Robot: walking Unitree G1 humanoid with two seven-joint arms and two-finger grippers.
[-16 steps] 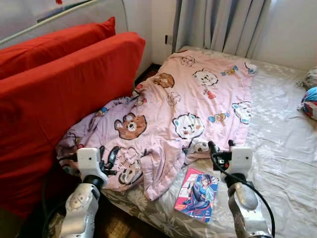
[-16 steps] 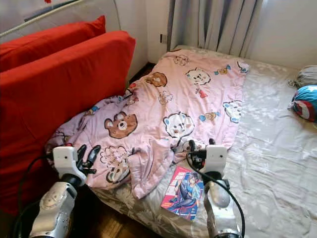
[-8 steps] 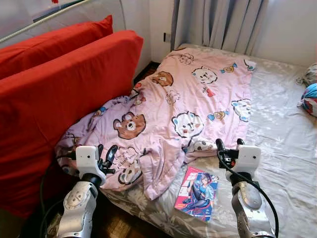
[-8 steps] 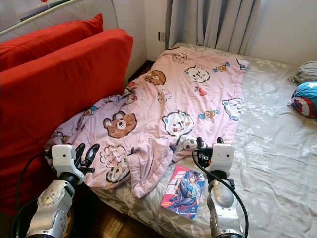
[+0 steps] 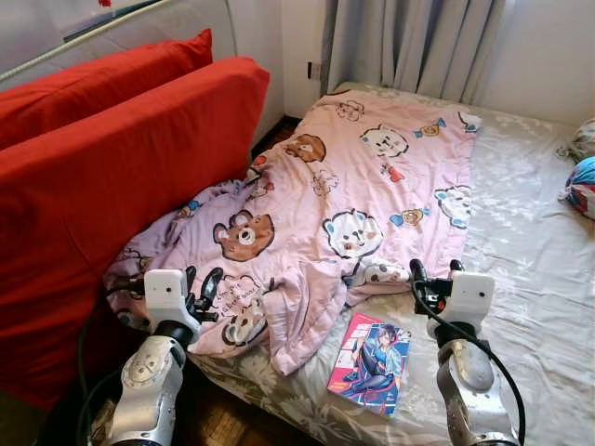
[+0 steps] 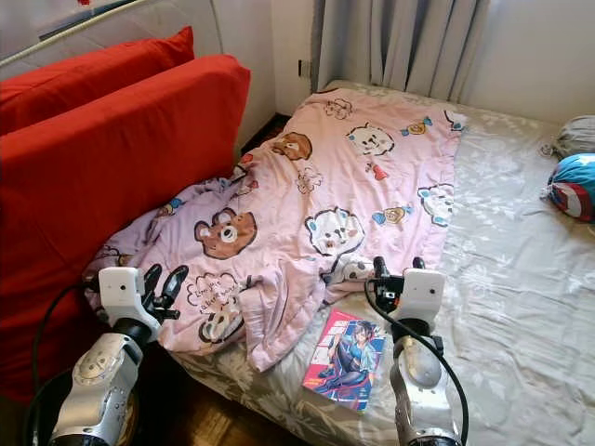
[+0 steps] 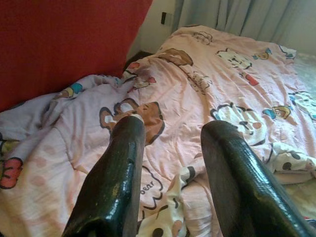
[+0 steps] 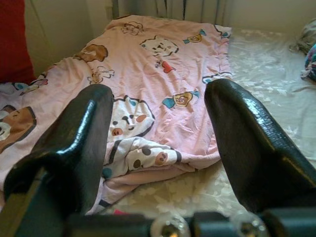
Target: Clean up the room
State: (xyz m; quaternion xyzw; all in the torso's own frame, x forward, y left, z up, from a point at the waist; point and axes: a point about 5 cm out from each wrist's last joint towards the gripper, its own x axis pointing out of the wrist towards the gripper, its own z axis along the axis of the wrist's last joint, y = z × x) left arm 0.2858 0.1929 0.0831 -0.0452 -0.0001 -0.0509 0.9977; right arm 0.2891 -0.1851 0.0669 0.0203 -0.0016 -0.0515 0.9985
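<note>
Both tools, left tool (image 5: 202,284) and right tool (image 5: 434,273), gape wide over one pink blanket (image 5: 353,186), one comic book (image 5: 372,360), two red cushions (image 5: 112,167).

We see the blue and red bundle (image 6: 571,187) on the bed (image 6: 521,307) cut off by the right edge, and the grey cloth (image 6: 576,137) behind it as well, so we cannot tell what either is. The pink blanket (image 5: 353,195) covers the bed's left side, and its lower folds drop out of sight behind the left arm. The red cushions (image 5: 112,158) run past the left edge. The book (image 5: 373,360) cover's lettering is too small for us to read.
</note>
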